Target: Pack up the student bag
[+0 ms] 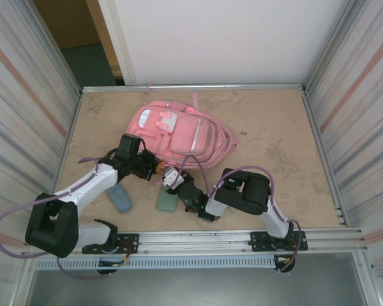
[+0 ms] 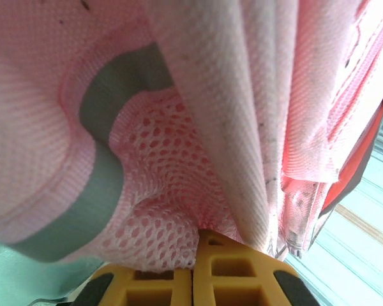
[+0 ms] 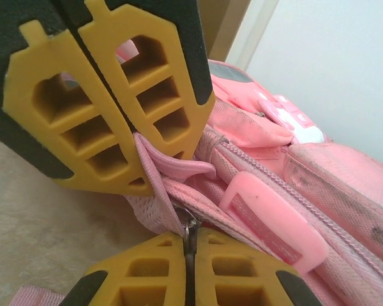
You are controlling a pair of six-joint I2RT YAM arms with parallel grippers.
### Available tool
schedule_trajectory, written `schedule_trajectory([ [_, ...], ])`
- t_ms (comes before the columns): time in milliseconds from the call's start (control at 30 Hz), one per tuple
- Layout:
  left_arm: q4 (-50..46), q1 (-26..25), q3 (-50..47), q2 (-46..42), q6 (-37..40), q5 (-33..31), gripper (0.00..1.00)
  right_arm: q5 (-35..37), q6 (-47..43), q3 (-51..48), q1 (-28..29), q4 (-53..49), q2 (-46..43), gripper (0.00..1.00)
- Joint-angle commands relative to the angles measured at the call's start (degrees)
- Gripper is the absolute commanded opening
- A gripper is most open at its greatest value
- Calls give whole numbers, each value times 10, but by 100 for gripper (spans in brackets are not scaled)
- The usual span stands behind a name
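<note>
No lettering, brand, number or sign is presenting itself legibly. The pale patches on the student bag are appearing from the top view as small blurred shapes only, too small to be read.
</note>
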Motion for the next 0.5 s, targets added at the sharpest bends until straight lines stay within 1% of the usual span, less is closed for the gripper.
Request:
schedule_trajectory([
  [0,-4,18,2,-35,30,-22,0,28,22,-28,2,-5,3,7],
  [67,0,19,5,-34,24,-7,0,25,28,-34,2,-4,1,13],
  [100,2,19,4,-31,16,8,0,17,31,-38,2,-4,-2,14],
  [167,29,16,-7,-24,-14,53,0,-26,36,-49,1,-6,-11,11],
  [233,44,5,-11,-22,-26,69,0,-36,38,-47,1,-11,-13,10],
  [333,35,-8,-11,-31,-27,70,0,-26,36,-40,2,-11,-8,10],
  [400,35,-10,-16,-44,-28,59,0,-42,34,-42,2,-11,-12,5],
  [467,20,-10,-20,-54,-25,38,0,-40,34,-42,3,-10,-11,0],
])
